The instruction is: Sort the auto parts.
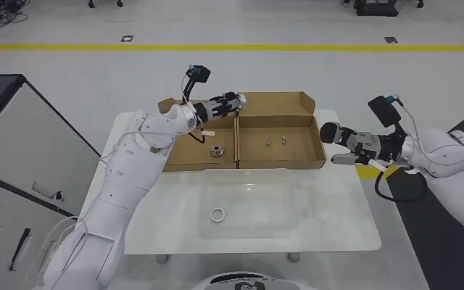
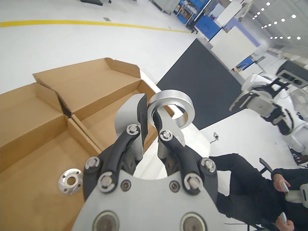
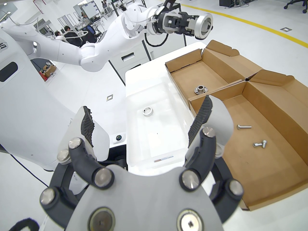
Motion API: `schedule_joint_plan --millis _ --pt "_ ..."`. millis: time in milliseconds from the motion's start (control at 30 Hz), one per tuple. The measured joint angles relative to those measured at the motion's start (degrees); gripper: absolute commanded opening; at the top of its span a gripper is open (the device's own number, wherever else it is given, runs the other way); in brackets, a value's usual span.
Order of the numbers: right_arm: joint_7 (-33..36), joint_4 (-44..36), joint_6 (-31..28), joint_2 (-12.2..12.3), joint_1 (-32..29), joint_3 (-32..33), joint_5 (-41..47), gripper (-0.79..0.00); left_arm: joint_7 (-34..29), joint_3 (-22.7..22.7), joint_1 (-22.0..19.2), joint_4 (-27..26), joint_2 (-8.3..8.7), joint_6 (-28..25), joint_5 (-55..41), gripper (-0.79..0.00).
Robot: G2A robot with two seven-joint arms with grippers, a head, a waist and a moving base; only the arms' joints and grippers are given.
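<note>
Top view: left gripper hangs high where left box meets right box; flange lies in the left one. Left wrist view: jaws nearly closed, nipping a ring by its wall. Right wrist view: right gripper gapes wide, empty; second ring sits on the table. Mid-carry, I reckon; next, choose a box, lower, let go.

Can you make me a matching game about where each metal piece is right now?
Things:
1. big ring
2. flanged part
3. three bolts
4. small ring

Places:
A. in the right box
B. on the clear tray
C. held in the left gripper
D. in the left box

Pairs: 1-C, 2-D, 3-A, 4-B.
</note>
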Motion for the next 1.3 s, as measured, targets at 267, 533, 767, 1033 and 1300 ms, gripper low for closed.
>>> schedule_joint_plan --millis 267,533,767,1033,1300 --pt "0.0 0.0 0.0 0.0 0.0 0.0 0.0 0.000 -5.7 4.4 -4.6 7.1 -0.33 2.6 8.6 -0.785" --pt "0.0 0.0 0.0 0.0 0.0 0.0 0.0 0.000 -10.0 7.9 -9.1 14.3 -0.75 3.8 15.6 -0.785" --pt "0.0 0.0 0.0 0.0 0.0 0.0 0.0 0.000 -10.2 8.7 -9.9 16.2 -0.96 4.6 16.7 -0.785" --pt "0.0 0.0 0.0 0.0 0.0 0.0 0.0 0.000 -9.9 10.2 -9.3 16.3 -1.14 7.5 20.2 -0.785" --pt "0.0 0.0 0.0 0.0 0.0 0.0 0.0 0.000 -12.7 19.0 -13.1 24.7 -4.82 19.5 27.6 -0.785"
